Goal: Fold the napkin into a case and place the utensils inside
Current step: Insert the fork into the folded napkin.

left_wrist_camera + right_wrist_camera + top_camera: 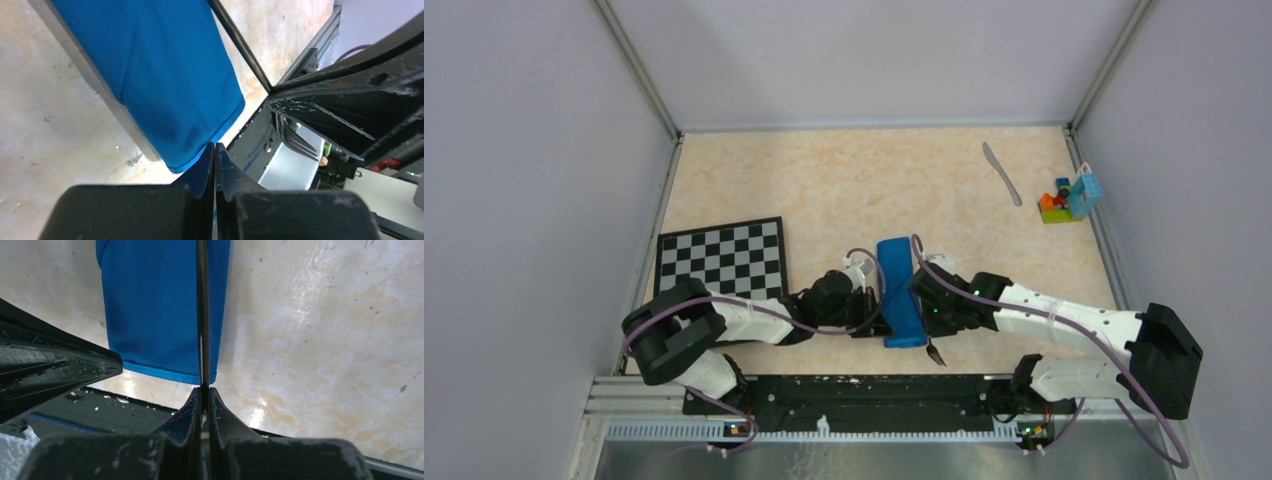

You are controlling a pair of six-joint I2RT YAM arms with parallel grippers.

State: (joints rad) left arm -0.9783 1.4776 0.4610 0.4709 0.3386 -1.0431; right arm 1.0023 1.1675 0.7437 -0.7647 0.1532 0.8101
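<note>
The blue napkin, folded into a narrow case (899,290), lies lengthwise at the table's near middle. My left gripper (871,312) is at its near left side, jaws shut, with nothing in the fingertips (214,146). My right gripper (927,315) is at its near right side, shut on the thin black fork (202,315). The fork's handle runs over the case and its tines (936,353) point to the near edge. The silver knife (1002,173) lies at the far right, apart from both grippers.
The checkered board (721,257) lies left of the case, behind the left arm. A small pile of colourful toy blocks (1069,198) sits by the right wall near the knife. The metal rail (854,395) runs along the near edge.
</note>
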